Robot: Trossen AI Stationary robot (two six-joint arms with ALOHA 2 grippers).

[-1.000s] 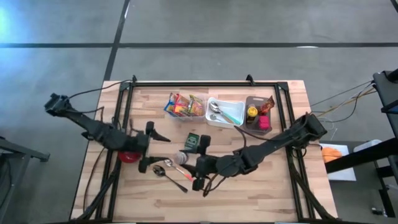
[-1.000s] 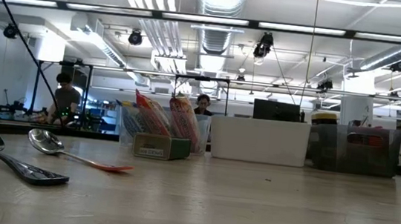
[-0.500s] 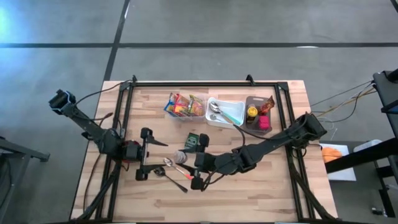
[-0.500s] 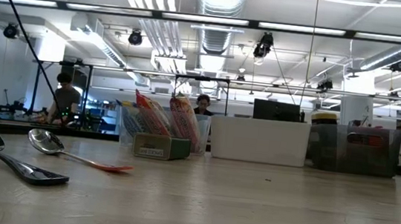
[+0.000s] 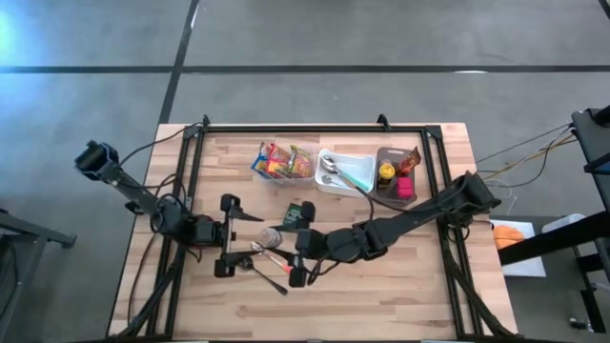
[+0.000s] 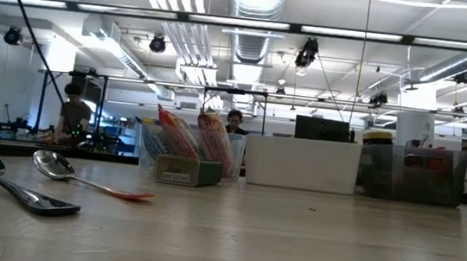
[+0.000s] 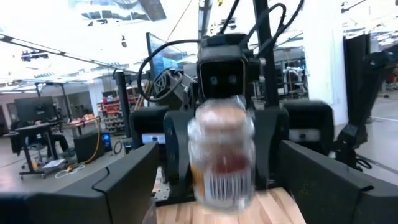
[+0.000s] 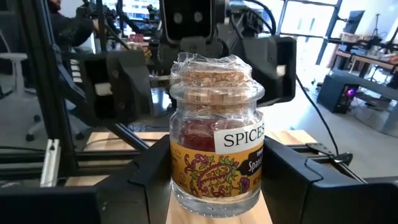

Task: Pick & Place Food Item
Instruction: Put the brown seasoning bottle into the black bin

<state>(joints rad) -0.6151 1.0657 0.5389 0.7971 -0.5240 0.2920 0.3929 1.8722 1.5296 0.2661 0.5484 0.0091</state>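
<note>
A glass spice jar (image 8: 216,146) with a plastic-wrapped cork lid and a yellow label hangs upright above the table's middle (image 5: 271,236). My right gripper (image 5: 288,244) is shut on it, reaching in level from the table's right. My left gripper (image 5: 244,236) faces it from the table's left, open. Its two fingers (image 7: 134,180) stand either side of the blurred jar (image 7: 221,155) with a gap showing on each side. Neither gripper nor the jar shows in the low view. My right gripper pinches the jar's lower body (image 8: 180,180) between its two fingers (image 8: 134,186), one on each side of the glass. The fingers come in level from the table's right. The jar stands upright in the hold, lid up, lifted clear of the table.
Two spoons (image 5: 262,259) lie on the wood below the jar, and a small green box (image 5: 298,213) lies just beyond it. Along the far edge stand a clear bin of snack packets (image 5: 281,162), a white cutlery bin (image 5: 345,173) and a dark bin (image 5: 396,176).
My left gripper has swung from pointing a little below level to pointing just above level and has risen a little, beside the jar. It has stayed open. My right gripper has kept its place and rolled a little with the jar.
</note>
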